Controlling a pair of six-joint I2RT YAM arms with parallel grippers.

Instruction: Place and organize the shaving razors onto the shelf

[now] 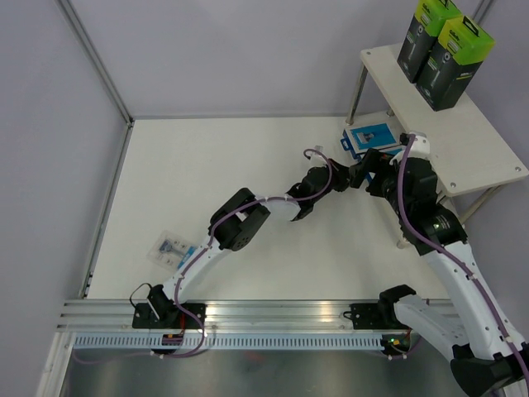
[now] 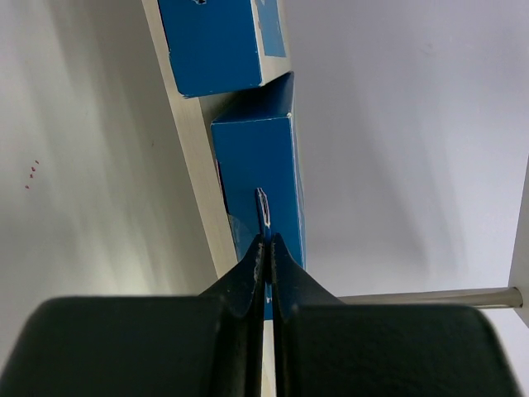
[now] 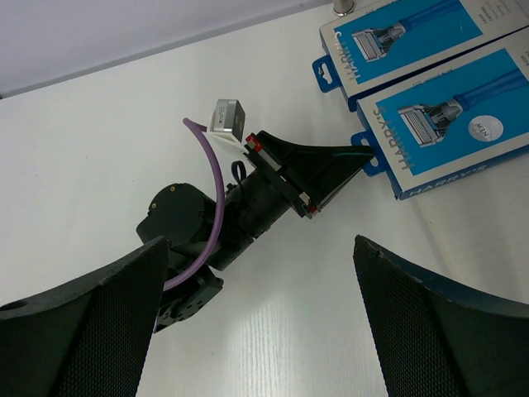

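Top view. Shows the shelf [image 1: 488, 157] at 2 o'clock on the desk [image 1: 215, 165]. Sets the rear black box [image 1: 427, 37] and the front black box [image 1: 455, 64], both lime-topped, upright and touching at the top board's far end. Catches the far blue-and-white box [image 1: 368, 135] lower down, poking out past the top board's 9 o'clock edge. Finds the blister pack [image 1: 172, 248] flat on the desk at 8 o'clock, well apart from the shelf. Has the left arm [image 1: 240, 219] stretched toward 2 o'clock and the right arm [image 1: 438, 223] bent toward 11 o'clock, tips close together just beside that box. Cannot tell the state of either jaws here.

Left wrist view. Shows the left jaws pressed fully together, pinching the thin hang tab of the near blue-and-white box [image 2: 256, 165] at 12 o'clock. Places the far blue-and-white box [image 2: 219, 41] beyond it, toward 11 o'clock, just beside. Rests both on the edge of the shelf's pale lower board [image 2: 202, 165]. Picks up a silver leg [image 2: 430, 295] at 4 o'clock.

Right wrist view. Shows the right jaws spread wide, holding nothing, with one of the fingers [image 3: 83, 322] at 7 o'clock and the other at 5 o'clock. Frames the left jaws between them, pointing toward 3 o'clock, closed on the tab of the near blue-and-white box [image 3: 446, 124]. Lays the far blue-and-white box [image 3: 405, 37] parallel just beside it at 12 o'clock, razor pictures facing up. Glimpses the foot of a silver leg [image 3: 343, 8] at the top edge.
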